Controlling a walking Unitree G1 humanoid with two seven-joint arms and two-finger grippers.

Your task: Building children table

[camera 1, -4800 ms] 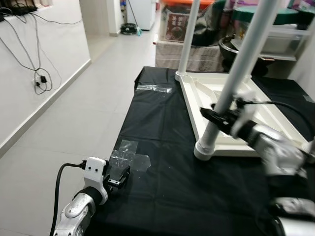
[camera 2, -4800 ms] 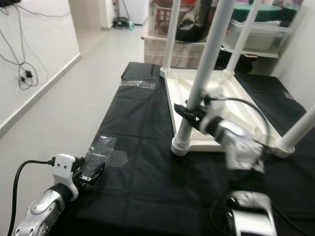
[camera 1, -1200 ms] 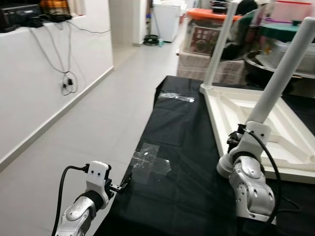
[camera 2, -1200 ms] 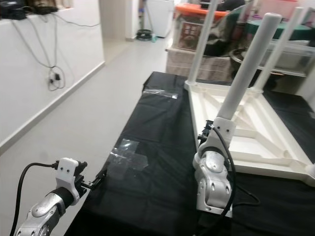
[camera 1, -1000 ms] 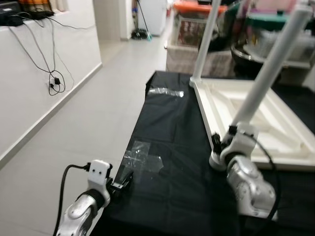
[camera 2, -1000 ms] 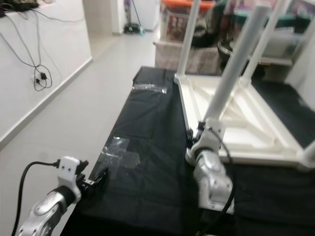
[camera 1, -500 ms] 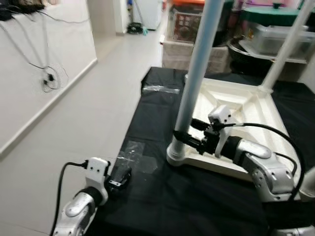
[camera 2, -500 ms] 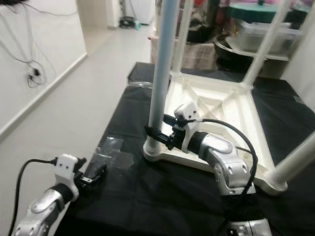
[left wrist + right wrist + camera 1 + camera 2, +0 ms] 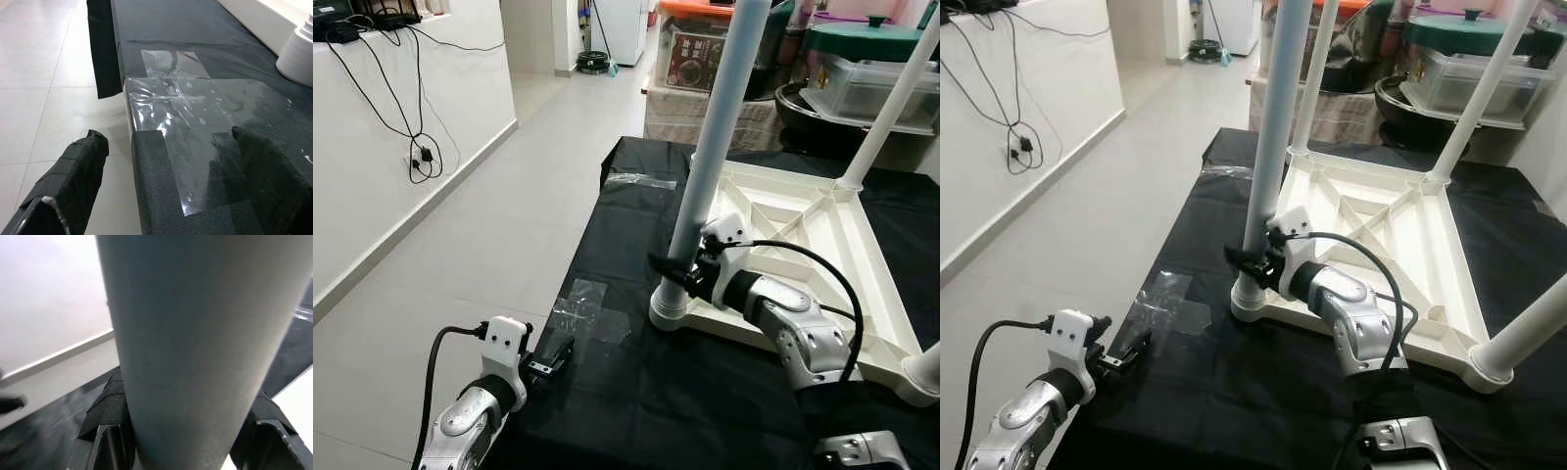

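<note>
Clear lidded plastic bin (image 9: 881, 83), contents unclear. Right pincer (image 9: 1252, 262) clamps white table leg (image 9: 715, 147); left pincer (image 9: 553, 358) open wide at black-covered bench (image 9: 636, 392) edge.

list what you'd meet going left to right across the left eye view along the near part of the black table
left hand → clear tape patch → near table leg, gripped low by the right hand → upturned white tabletop

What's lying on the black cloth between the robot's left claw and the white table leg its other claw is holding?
A patch of clear tape stuck to the black cloth, seen in the left eye view between the left gripper and the table leg held by the right gripper.
</note>
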